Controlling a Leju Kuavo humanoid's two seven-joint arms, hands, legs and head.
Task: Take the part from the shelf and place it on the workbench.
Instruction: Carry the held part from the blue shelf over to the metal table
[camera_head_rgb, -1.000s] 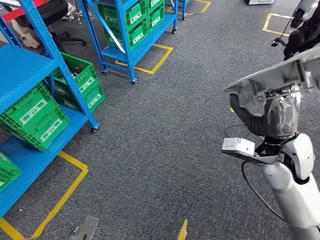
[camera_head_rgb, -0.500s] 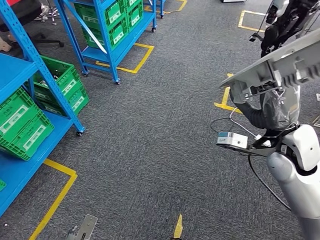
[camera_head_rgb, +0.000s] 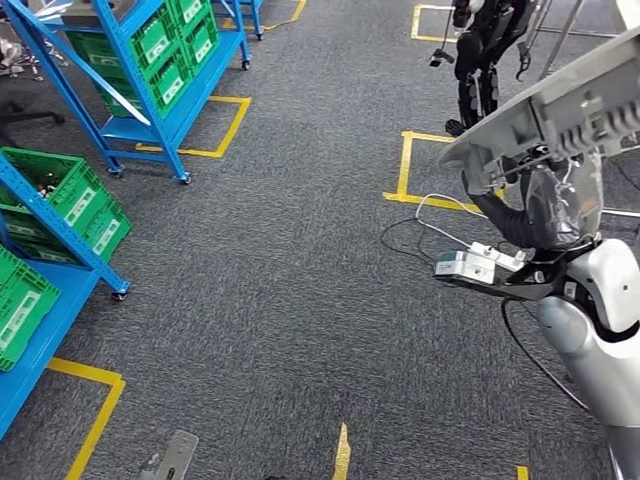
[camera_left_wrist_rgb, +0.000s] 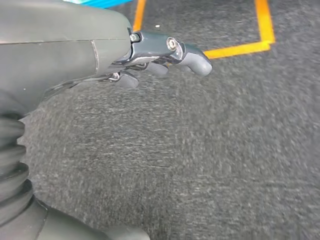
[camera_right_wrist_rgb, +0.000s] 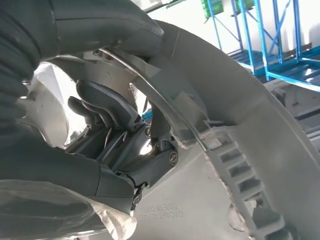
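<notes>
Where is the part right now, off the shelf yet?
Yes. The grey part is at the right of the head view, gripped by the right hand and held above the carpet, away from the blue shelves on the left.

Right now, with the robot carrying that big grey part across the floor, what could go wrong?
1. The grey part is long and held by the right hand near one end, so it could tip or slip while walking.
2. White cables and a power strip lie on the carpet ahead: a possible trip or snag.
3. The part's raised far end could clip the dark rig standing close beyond it.
</notes>
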